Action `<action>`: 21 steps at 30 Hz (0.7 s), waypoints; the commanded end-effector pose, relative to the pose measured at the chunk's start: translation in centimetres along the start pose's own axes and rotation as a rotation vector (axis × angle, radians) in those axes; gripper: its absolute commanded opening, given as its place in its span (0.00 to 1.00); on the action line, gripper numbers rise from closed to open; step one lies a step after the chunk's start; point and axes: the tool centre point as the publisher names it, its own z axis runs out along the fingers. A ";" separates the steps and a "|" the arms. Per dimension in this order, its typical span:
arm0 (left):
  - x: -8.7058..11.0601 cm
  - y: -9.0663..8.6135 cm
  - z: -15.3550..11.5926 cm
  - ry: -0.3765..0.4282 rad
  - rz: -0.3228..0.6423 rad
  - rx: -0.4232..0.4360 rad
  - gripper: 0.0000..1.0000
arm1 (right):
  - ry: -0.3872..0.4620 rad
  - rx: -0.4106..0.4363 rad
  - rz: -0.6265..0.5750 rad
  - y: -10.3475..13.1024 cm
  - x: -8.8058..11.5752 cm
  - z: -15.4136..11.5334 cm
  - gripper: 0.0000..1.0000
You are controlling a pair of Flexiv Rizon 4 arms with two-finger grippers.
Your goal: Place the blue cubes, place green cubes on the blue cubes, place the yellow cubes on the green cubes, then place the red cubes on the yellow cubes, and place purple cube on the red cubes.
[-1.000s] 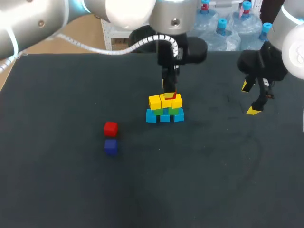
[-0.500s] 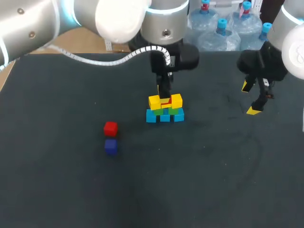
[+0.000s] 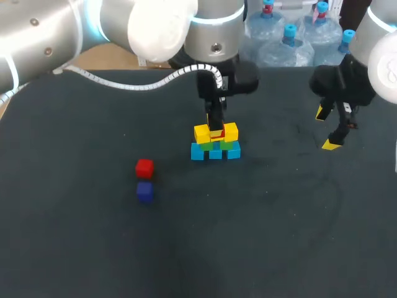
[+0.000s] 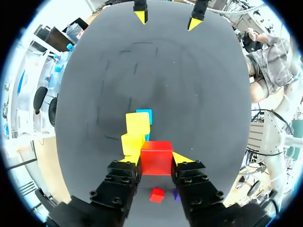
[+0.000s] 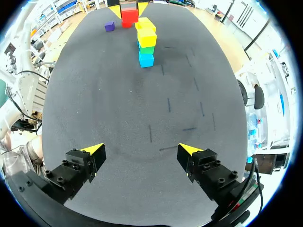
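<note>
On the dark grey table sit blue cubes, green cubes on them, yellow cubes on top. The left end effector clamps a red cube from both sides right at the yellow layer, plain in the left wrist view, half hidden in the head view. A loose red cube and the purple cube lie well apart from these. The right end effector hangs wide open.

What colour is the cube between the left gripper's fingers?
Red; the cube shows best in the left wrist view.
</note>
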 end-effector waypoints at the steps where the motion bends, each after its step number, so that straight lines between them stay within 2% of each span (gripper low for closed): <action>1: 0.1 0.6 -0.5 0.009 0.006 -0.001 0.00 | -0.001 -0.001 -0.001 -0.1 0.0 0.1 1.00; 12: 0.7 2.5 0.8 -0.028 0.001 -0.002 0.00 | -0.001 -0.001 -0.001 -0.1 0.0 0.1 1.00; 21: 1.1 2.8 1.1 -0.049 -0.007 -0.007 0.00 | -0.001 -0.001 -0.001 -0.1 0.0 0.1 1.00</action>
